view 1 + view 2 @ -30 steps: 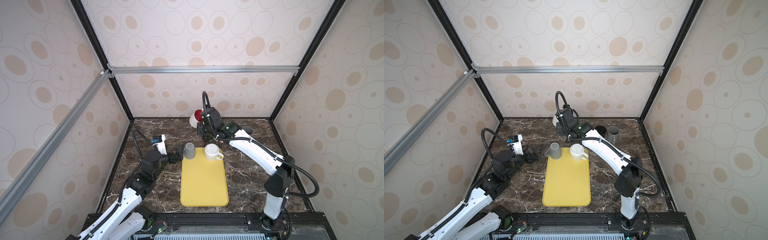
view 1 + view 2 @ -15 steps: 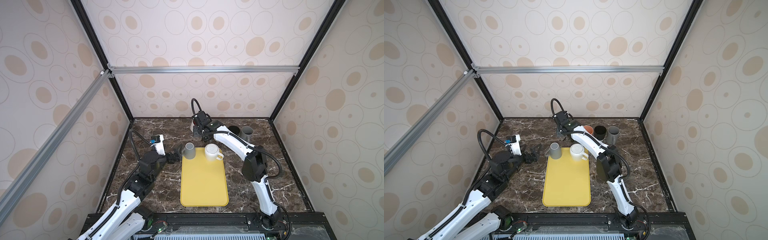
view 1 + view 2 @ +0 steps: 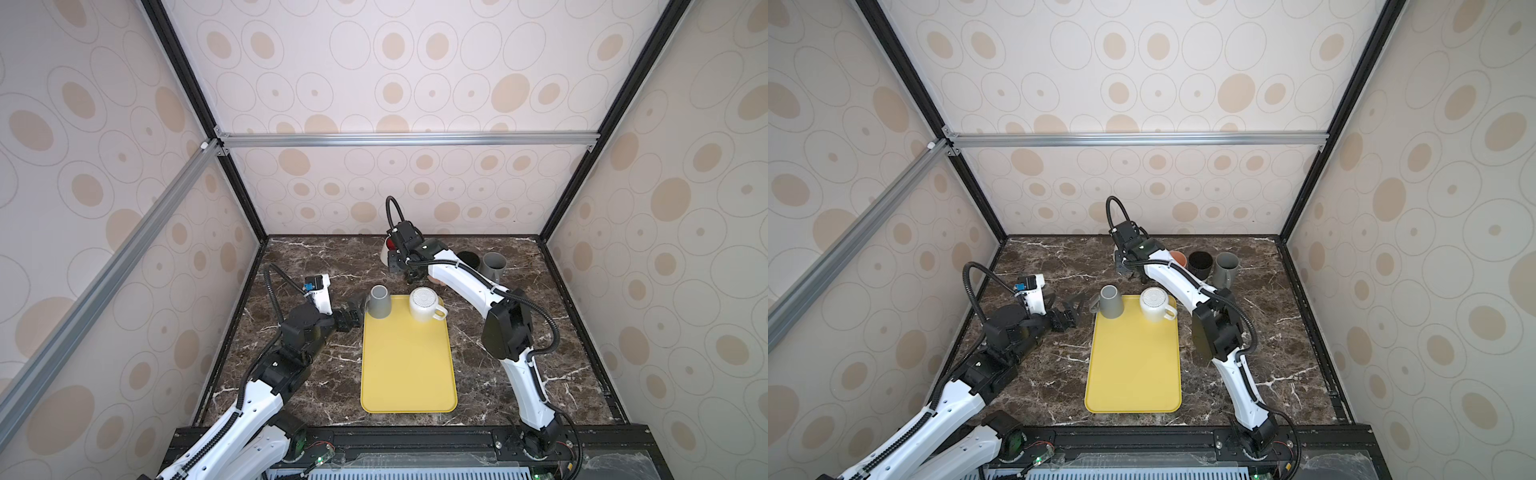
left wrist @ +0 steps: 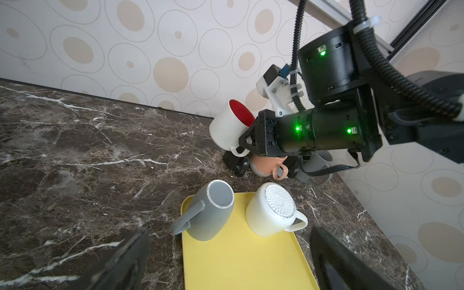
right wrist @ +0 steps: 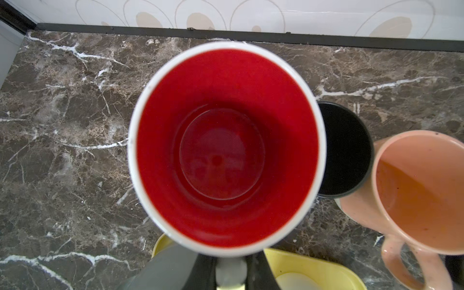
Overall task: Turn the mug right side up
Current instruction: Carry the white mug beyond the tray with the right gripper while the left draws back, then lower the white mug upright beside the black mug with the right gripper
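The mug (image 4: 226, 125), white outside and red inside (image 5: 226, 150), hangs mouth up and slightly tilted above the marble near the back wall, partly hidden by the wrist in a top view (image 3: 385, 252). My right gripper (image 4: 244, 147) is shut on its handle, which shows between the fingers in the right wrist view (image 5: 231, 273). My left gripper (image 3: 353, 313) stands open over the table, just left of a grey mug (image 3: 379, 302), with nothing between its fingers (image 4: 120, 263).
The grey mug (image 4: 211, 213) and a white mug (image 4: 271, 213) stand upside down at the far end of a yellow tray (image 3: 407, 374). At the back right stand a peach mug (image 3: 1177, 257), a black mug (image 3: 1200, 264) and a grey mug (image 3: 1225, 268).
The right arm has folded its elbow in toward the middle and carried the red-lined mug much lower, from tipped to mouth up. The left arm has barely moved.
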